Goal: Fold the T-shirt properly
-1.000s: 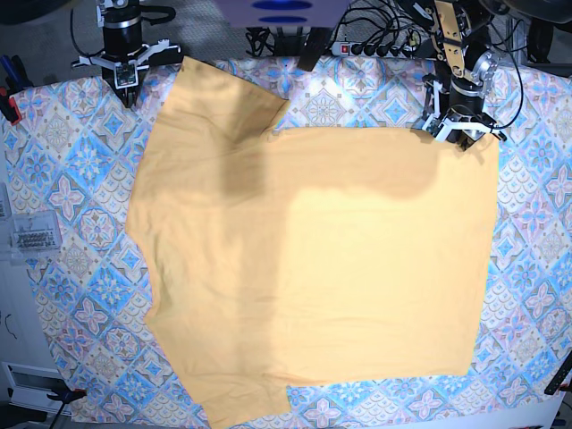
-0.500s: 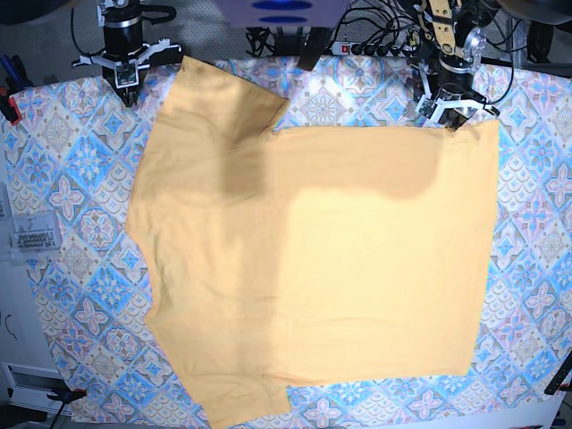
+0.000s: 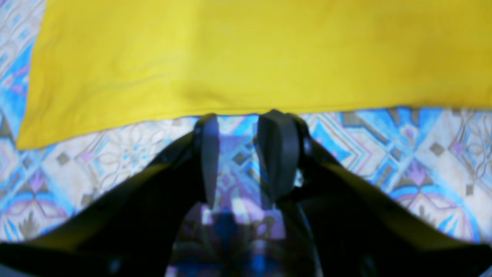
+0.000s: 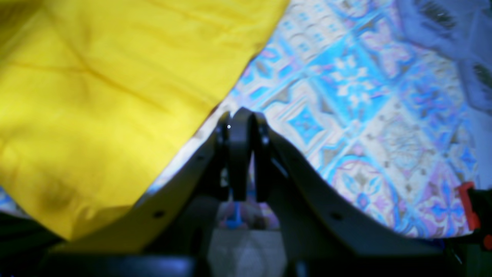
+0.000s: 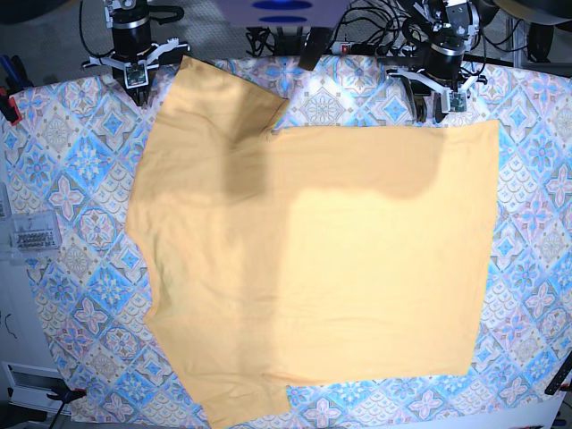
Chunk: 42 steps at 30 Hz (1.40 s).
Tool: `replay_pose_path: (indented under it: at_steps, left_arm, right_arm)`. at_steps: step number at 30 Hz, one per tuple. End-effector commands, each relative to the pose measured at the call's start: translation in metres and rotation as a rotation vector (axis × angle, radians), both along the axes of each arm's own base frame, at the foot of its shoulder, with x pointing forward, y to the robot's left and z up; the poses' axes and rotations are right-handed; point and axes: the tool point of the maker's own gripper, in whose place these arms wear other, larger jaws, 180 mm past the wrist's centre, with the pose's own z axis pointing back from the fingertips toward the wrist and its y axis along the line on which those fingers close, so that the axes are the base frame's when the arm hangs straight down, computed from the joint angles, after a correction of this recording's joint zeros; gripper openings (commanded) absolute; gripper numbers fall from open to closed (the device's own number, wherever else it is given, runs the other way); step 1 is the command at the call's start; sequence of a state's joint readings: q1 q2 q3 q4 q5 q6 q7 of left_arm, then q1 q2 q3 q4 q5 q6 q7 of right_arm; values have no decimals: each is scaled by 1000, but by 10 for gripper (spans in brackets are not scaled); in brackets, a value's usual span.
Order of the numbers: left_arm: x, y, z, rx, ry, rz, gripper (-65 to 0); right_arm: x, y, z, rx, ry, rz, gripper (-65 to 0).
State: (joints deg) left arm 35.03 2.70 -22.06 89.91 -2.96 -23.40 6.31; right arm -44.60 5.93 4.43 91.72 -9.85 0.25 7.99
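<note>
The yellow-orange T-shirt (image 5: 313, 259) lies flat on the blue-pink patterned tablecloth (image 5: 80, 161), with its right part folded into a straight-edged rectangle and a sleeve (image 5: 223, 89) pointing toward the back left. My left gripper (image 5: 438, 105) hovers just behind the shirt's back edge. In the left wrist view this gripper (image 3: 242, 123) is open, with only tablecloth showing between its fingers, just short of the shirt's hem (image 3: 246, 57). My right gripper (image 5: 136, 82) sits at the back left beside the sleeve. The right wrist view shows that gripper (image 4: 240, 115) shut and empty, next to the cloth (image 4: 96, 96).
A clear box of small parts (image 5: 31, 237) rests at the table's left edge. A power strip and cables (image 5: 366, 46) run along the back. A red clamp (image 5: 9, 107) grips the left corner of the tablecloth, and a red piece (image 4: 467, 204) shows in the right wrist view.
My left arm has pulled back from the shirt's back right corner toward the rear edge of the table. My right arm has shifted slightly to the right. The shirt has not moved.
</note>
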Motion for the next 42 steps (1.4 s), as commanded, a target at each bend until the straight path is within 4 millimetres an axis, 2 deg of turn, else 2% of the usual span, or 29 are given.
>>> replay_pose_path:
  at_steps: [1, 5, 9, 12, 15, 18, 23, 27, 31, 36, 39, 42]
  left_arm:
    - [3, 0, 10, -32, -46, 19, -435]
    - [3, 3, 18, -162, -104, 125, -431]
    - [-3, 16, 25, -257, -145, 235, -430]
    - [-10, 16, 19, -340, -105, 281, -430]
    - [-15, 33, 19, -395, -87, 352, -430]
    - [-20, 40, 16, -451, -51, 389, -430]
    - [-20, 59, 19, -505, -31, 447, -430]
    - [-12, 74, 23, -547, -26, 481, -430]
    - [-3, 76, 22, -574, 14, 470, -430]
    - [-7, 87, 5, -628, 54, 538, -430]
    - [-11, 85, -8, -663, 102, 556, -433]
    - [-10, 86, -7, -663, 96, 556, -431]
  right_arm:
    - [2, -3, 6, -9, -25, 7, -627]
    - [0, -1, 4, -32, -13, 31, -627]
    - [0, 2, 3, -80, -4, 80, -627]
    - [0, 2, 3, -80, -4, 80, -627]
    - [0, 2, 3, -80, -4, 80, -627]
    - [0, 2, 3, -80, -6, 81, -627]
    - [0, 2, 3, -80, -6, 81, -627]
    - [0, 2, 3, -80, -6, 81, -627]
    - [0, 1, 3, -82, -6, 78, -627]
    - [0, -1, 4, -84, -6, 76, -627]
    - [0, -1, 4, -85, -6, 75, -627]
    - [0, -1, 4, -85, -6, 75, -627]
